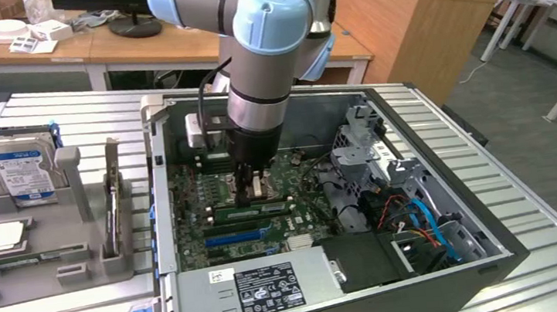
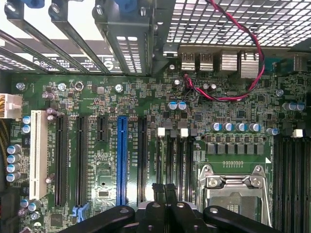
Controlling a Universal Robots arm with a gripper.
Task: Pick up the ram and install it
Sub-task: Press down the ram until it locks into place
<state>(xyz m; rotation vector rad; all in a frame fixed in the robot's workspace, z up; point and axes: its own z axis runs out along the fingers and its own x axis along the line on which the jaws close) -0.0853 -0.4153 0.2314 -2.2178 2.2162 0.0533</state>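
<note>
My gripper (image 1: 252, 196) reaches down into the open computer case (image 1: 476, 259), onto the motherboard (image 1: 265, 231). In the wrist view its black fingertips (image 2: 158, 190) are pressed together, so the gripper (image 2: 164, 190) is shut. It hovers over the row of memory slots (image 2: 179, 160) beside the processor socket (image 2: 235, 191). In the exterior view a long green stick, the ram (image 1: 271, 207), stands on edge along those slots right under the fingertips. The fingertips do not pinch it; I cannot tell whether they touch it.
A grey parts tray (image 1: 72, 259) sits on the exterior view's left with a blue-labelled hard drive (image 1: 19, 168), a square silver chip (image 1: 5, 235) and a thin green strip (image 1: 22, 261). Drive cage and cables (image 1: 420, 219) crowd the case's right side; the power supply (image 1: 261, 290) lies in front.
</note>
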